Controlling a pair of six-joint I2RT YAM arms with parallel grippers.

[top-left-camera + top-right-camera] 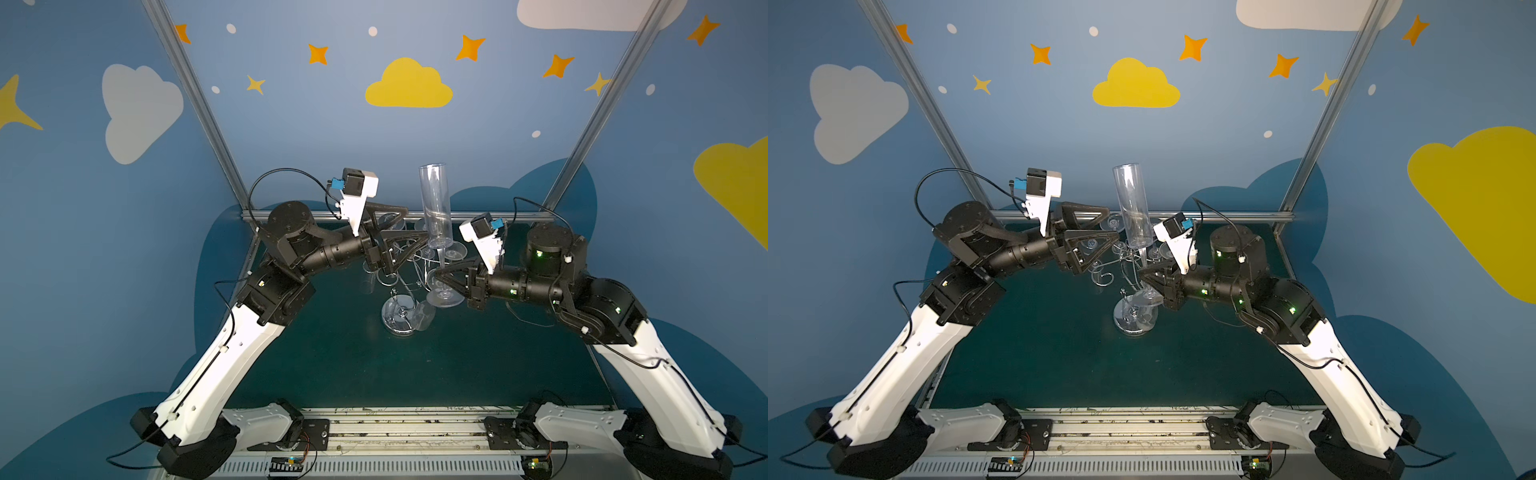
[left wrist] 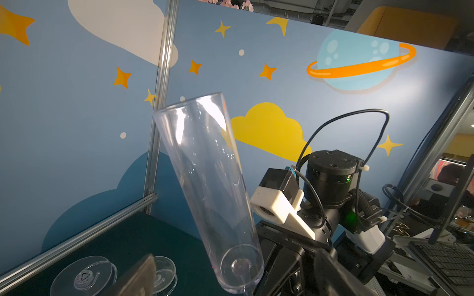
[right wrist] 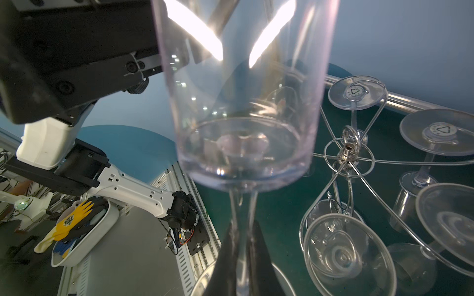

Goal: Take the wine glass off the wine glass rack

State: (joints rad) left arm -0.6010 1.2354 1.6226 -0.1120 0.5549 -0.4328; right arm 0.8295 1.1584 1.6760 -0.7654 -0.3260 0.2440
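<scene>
A tall clear wine glass [image 1: 435, 203] [image 1: 1133, 203] stands upright, mouth up, in both top views. My right gripper [image 1: 441, 277] [image 1: 1144, 276] [image 3: 242, 230] is shut on its thin stem, just below the bowl [image 3: 238, 102]. The round foot [image 1: 444, 297] hangs under the fingers. The silver wire wine glass rack [image 1: 399, 320] [image 1: 1136, 320] [image 3: 346, 151] stands just beside and behind the glass. My left gripper [image 1: 415, 222] [image 1: 1113, 224] [image 2: 236, 274] is open at the height of the bowl's lower end [image 2: 241, 266], holding nothing.
Several other clear glasses [image 3: 359, 92] [image 3: 438, 133] [image 3: 346, 253] hang upside down on the rack's arms, their feet [image 2: 84, 274] showing under my left gripper. An aluminium rail [image 1: 498, 216] edges the back of the dark green table [image 1: 478, 365].
</scene>
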